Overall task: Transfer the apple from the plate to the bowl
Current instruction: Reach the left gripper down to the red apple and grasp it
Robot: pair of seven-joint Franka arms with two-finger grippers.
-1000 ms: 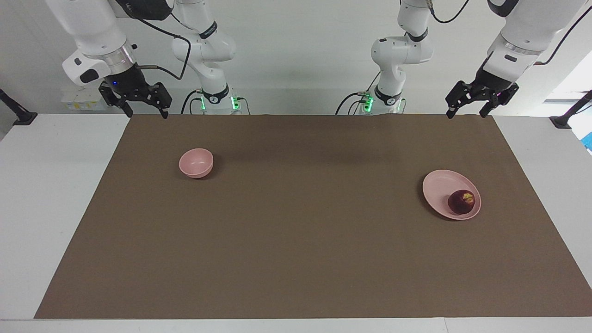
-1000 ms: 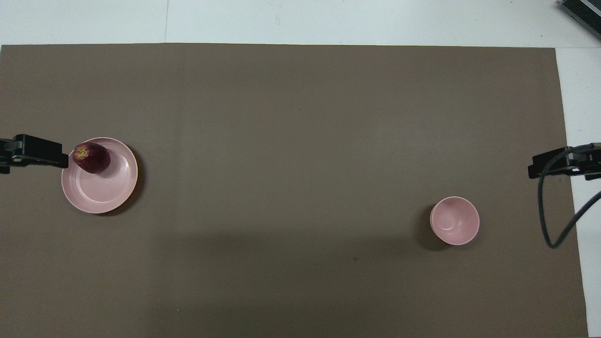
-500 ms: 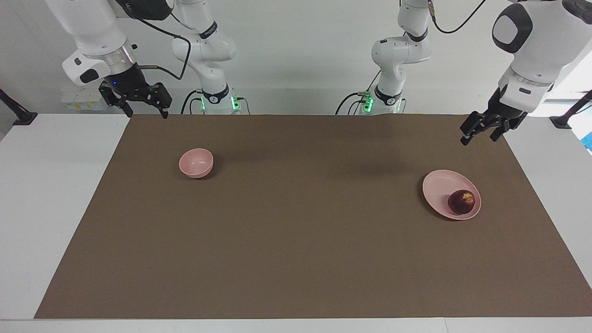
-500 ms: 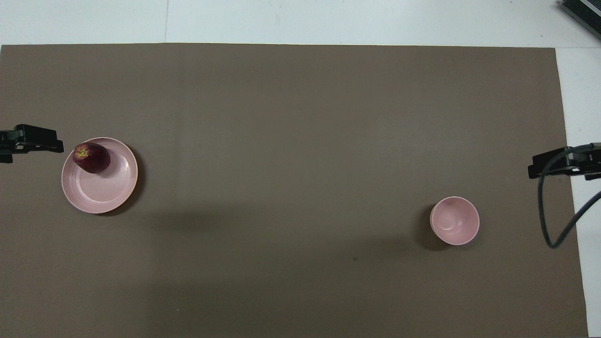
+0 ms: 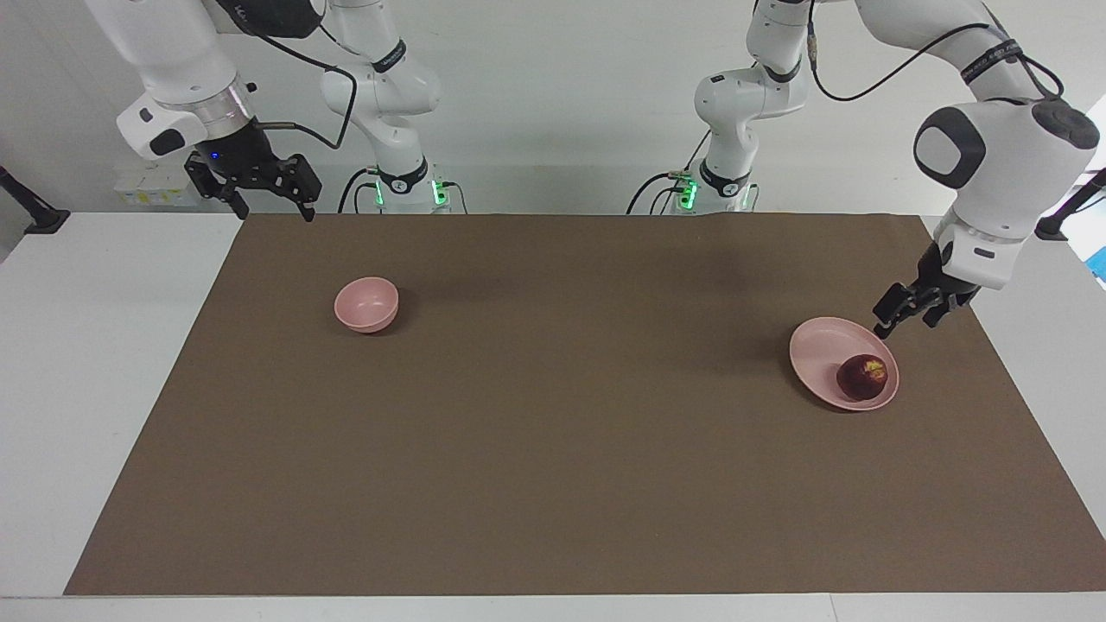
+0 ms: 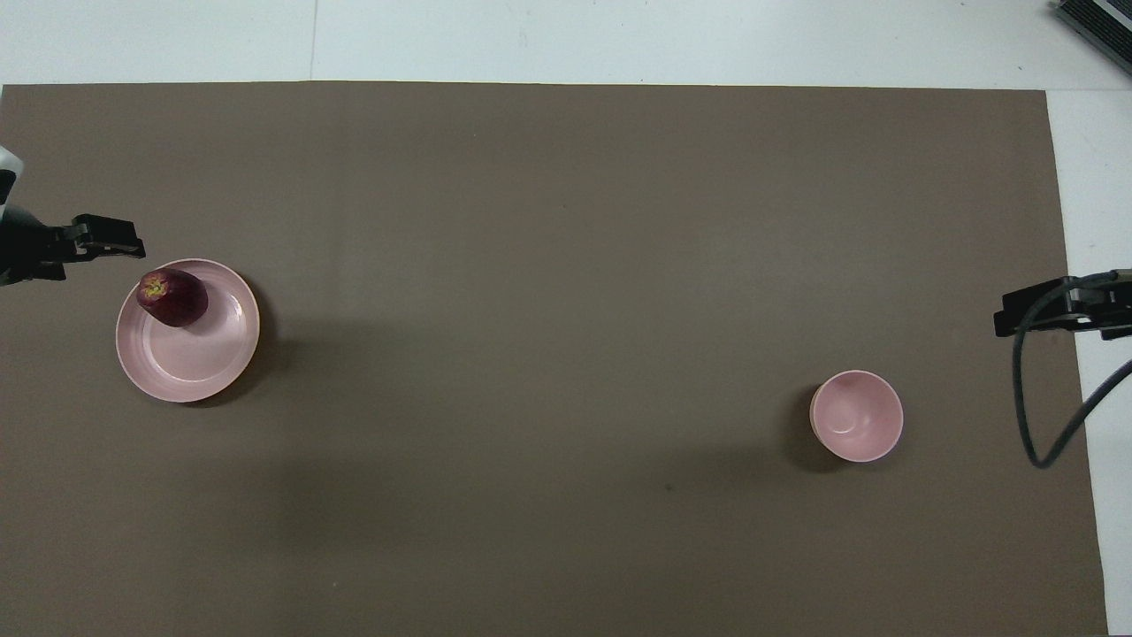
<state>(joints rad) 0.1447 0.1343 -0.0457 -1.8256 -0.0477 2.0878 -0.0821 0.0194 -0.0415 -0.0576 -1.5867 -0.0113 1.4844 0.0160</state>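
The dark red apple (image 5: 862, 377) (image 6: 172, 297) lies on the pale pink plate (image 5: 821, 350) (image 6: 190, 367), on the part of the plate farther from the robots, toward the left arm's end of the table. My left gripper (image 5: 903, 321) (image 6: 115, 248) hangs open and empty in the air just off the plate's rim, close to the apple and not touching it. The small pink bowl (image 5: 366, 304) (image 6: 856, 416) stands empty toward the right arm's end. My right gripper (image 5: 272, 210) (image 6: 1008, 320) waits open above the mat's edge at that end.
A brown mat (image 5: 553, 449) (image 6: 566, 221) covers most of the white table (image 5: 104, 345). A black cable (image 6: 1030, 425) loops down from the right arm beside the bowl. A dark device (image 6: 1097, 26) sits at the table's corner farthest from the robots.
The left arm has swung down and away from the robots, bringing its open gripper from above the mat's edge to just beside the plate. The right arm, apple, plate and bowl have not moved.
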